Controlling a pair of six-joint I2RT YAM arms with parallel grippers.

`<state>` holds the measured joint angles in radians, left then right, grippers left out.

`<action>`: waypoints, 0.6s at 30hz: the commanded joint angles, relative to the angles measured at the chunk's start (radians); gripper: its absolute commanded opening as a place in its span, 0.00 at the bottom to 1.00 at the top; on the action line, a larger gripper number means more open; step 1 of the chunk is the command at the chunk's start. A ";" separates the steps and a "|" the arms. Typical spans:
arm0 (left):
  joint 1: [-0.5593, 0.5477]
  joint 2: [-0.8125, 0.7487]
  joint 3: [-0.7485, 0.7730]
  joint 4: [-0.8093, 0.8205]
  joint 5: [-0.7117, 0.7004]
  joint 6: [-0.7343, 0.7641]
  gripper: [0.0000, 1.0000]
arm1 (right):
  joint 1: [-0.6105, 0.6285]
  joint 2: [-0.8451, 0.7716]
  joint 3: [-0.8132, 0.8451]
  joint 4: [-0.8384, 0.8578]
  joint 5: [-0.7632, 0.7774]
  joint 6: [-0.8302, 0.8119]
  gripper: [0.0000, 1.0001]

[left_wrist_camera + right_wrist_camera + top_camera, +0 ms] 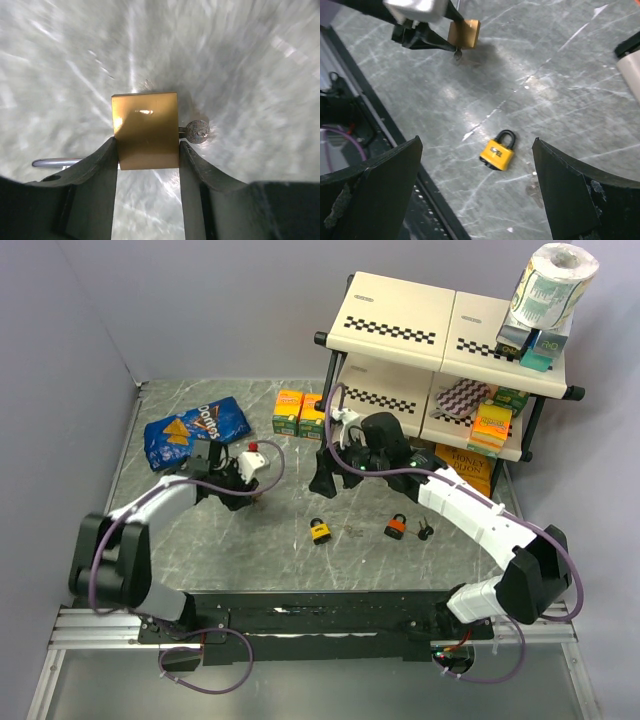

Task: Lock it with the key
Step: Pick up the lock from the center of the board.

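My left gripper is shut on a brass padlock, its fingers pressing the two sides of the body just above the table. A silver key sticks out of the padlock's right side, and its steel shackle pokes out to the left. The same padlock and key show at the top of the right wrist view. My right gripper is open and empty, hovering above a yellow padlock. In the top view the left gripper is left of centre and the right gripper is beside it.
The yellow padlock, an orange padlock and loose keys lie mid-table. A blue Doritos bag is at the back left, with snack boxes to its right. A two-tier shelf with goods stands at the back right.
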<state>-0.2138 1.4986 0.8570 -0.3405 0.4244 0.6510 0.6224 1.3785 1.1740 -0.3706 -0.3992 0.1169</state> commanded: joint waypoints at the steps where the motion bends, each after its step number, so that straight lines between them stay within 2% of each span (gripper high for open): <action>1: -0.004 -0.196 0.022 0.071 0.080 -0.164 0.01 | -0.006 -0.002 0.039 0.073 -0.085 0.128 0.99; 3: -0.006 -0.254 0.022 0.067 0.097 -0.203 0.01 | 0.002 -0.009 0.024 0.116 -0.124 0.197 0.97; 8: -0.015 -0.356 0.031 0.058 0.105 -0.306 0.01 | 0.025 0.048 0.091 0.166 -0.107 0.302 0.95; 13: -0.047 -0.469 0.039 0.069 0.109 -0.431 0.01 | 0.065 0.123 0.162 0.217 -0.096 0.378 0.92; 18: -0.076 -0.552 0.036 0.092 0.097 -0.485 0.01 | 0.094 0.195 0.193 0.255 -0.099 0.432 0.91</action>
<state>-0.2714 1.0229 0.8532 -0.3416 0.4858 0.2520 0.6926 1.5276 1.3136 -0.1982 -0.4850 0.4664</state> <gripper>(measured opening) 0.483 0.914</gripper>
